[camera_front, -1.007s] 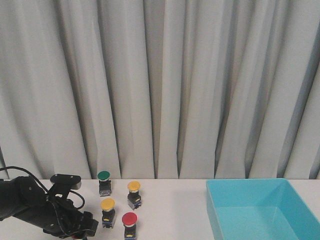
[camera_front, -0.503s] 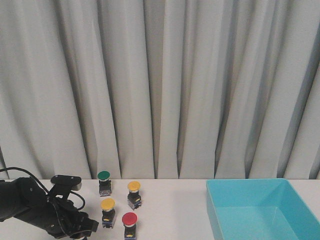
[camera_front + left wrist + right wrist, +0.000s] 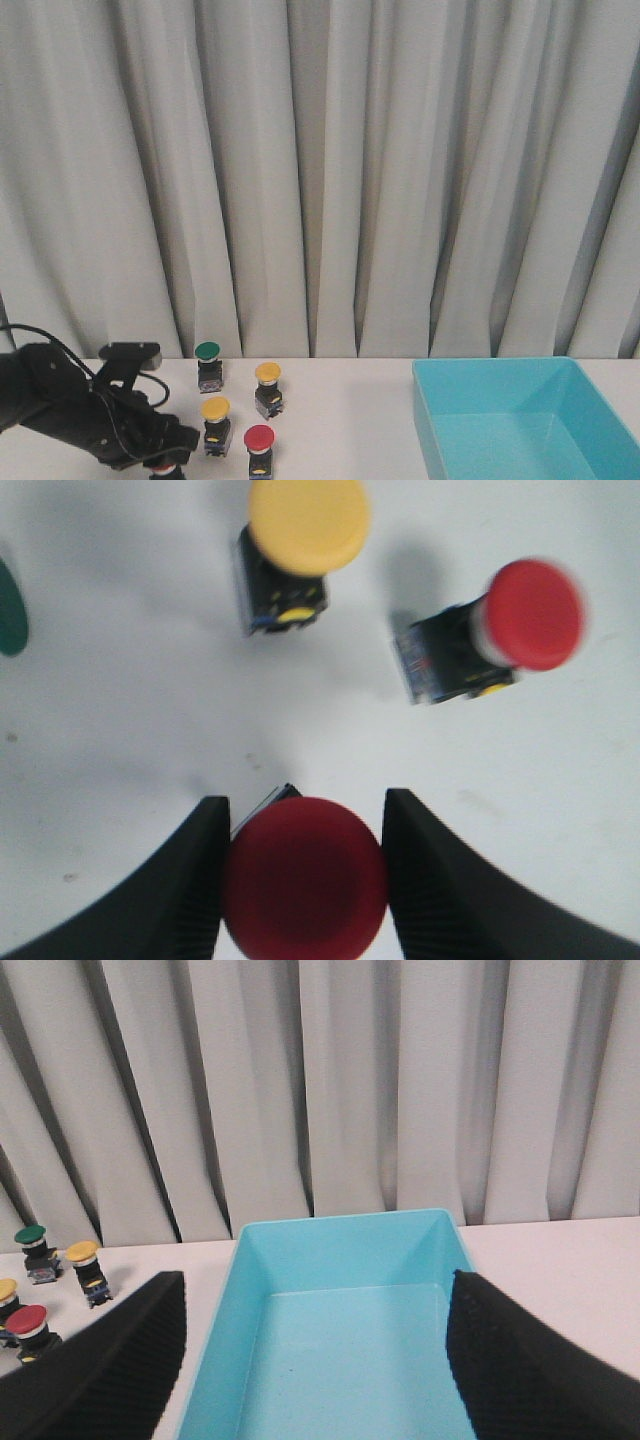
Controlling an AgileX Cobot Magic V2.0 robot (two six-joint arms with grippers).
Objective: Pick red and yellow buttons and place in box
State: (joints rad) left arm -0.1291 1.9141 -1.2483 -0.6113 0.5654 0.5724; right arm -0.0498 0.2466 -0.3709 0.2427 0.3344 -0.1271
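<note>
My left gripper (image 3: 307, 812) is shut on a red button (image 3: 305, 875), whose domed cap fills the gap between the fingers. In the front view this gripper (image 3: 165, 462) hangs low at the table's front left. On the table beside it stand a second red button (image 3: 259, 438) and two yellow buttons (image 3: 215, 408) (image 3: 267, 373). The turquoise box (image 3: 430, 420) sits at the right with nothing in it. My right gripper (image 3: 315, 1290) is open in front of the box (image 3: 340, 1250), pointing almost level toward it, and holds nothing.
A green-capped button (image 3: 208, 352) stands at the back of the group, near the grey curtain (image 3: 330, 170). The left wrist view shows a yellow button (image 3: 308, 525) and a red button (image 3: 530, 615) ahead of the fingers.
The left arm has risen slightly and shifted, and a red cap now shows under its gripper in the front view. The other buttons and the box have not moved.
</note>
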